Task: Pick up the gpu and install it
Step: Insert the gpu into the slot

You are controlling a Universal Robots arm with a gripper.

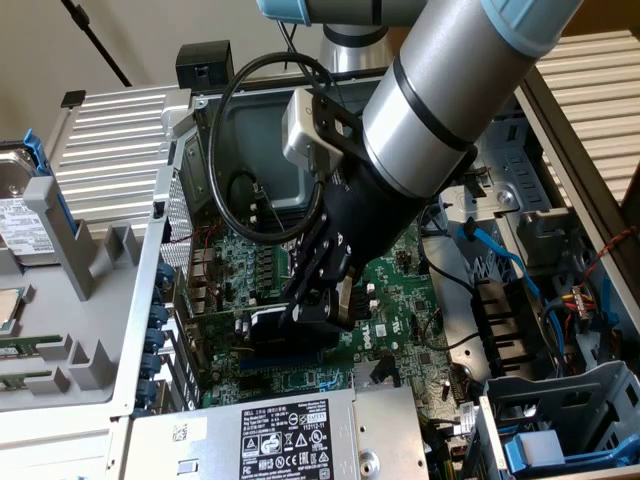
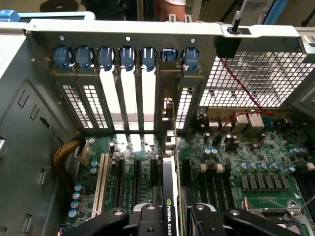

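Black fingers [image 2: 147,219] fill the near edge of my wrist view, clamped from both sides on the gpu [image 2: 167,216], which stands on edge between them with its branded cooler face showing. From there the card runs forward over the motherboard [image 2: 246,162] toward the rear slot wall [image 2: 123,98] of the case, its silver bracket rising into one of the slot openings beneath the row of blue latches [image 2: 127,56].

Pickup is done, by my reading: the gripper [image 1: 318,300] has the card firmly in hand and has it deep inside the open case, down at the board. Insertion looks under way or close to finished. I cannot tell whether the card's edge is fully seated in its slot, since the fingers and cooler hide that join in both views. Letting go is plainly not done.

My exterior view gives what the wrist camera cannot: the arm [image 1: 440,110] reaching down into the chassis, a looped black cable [image 1: 225,150] beside it, and the power supply [image 1: 280,435] in the foreground. Only the wrist view shows the bracket's line-up with the rear slots and the empty neighbouring sockets on the board.
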